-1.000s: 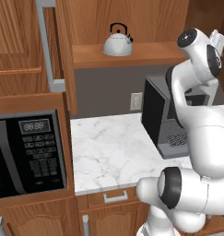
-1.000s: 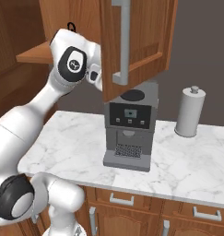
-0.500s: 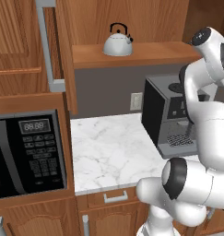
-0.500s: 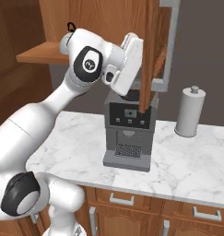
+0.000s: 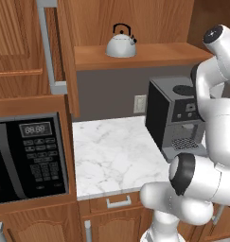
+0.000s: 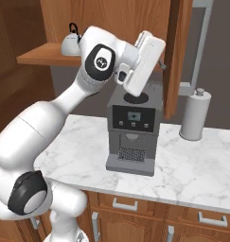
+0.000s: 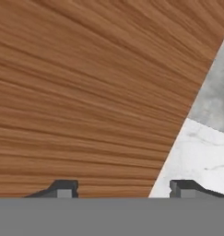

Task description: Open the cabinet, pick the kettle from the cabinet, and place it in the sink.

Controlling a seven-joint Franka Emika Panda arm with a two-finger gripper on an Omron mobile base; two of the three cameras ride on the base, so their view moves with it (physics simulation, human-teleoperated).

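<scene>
The cabinet stands open, its left door (image 5: 52,47) swung out and its right door (image 6: 175,52) turned nearly edge-on, with the grey bar handle (image 6: 200,45) beyond it. On the cabinet shelf sits the silver kettle (image 5: 121,43), partly behind my arm in the right base view (image 6: 69,43). My gripper (image 6: 163,59) is up against the inner face of the right door, well right of the kettle. In the hand view the gripper (image 7: 125,188) is open, with nothing between its fingertips (image 7: 65,188) and wood grain close in front. The sink is out of view.
A black coffee machine (image 6: 133,132) stands on the marble counter (image 5: 116,156) right under my hand. A paper towel roll (image 6: 194,116) stands to its right. A built-in microwave (image 5: 26,156) sits at the left, and drawers (image 6: 123,204) run below the counter.
The right door has swung from facing the camera to nearly edge-on. My hand has travelled right and up with it, and its fingers have drawn slightly closer together.
</scene>
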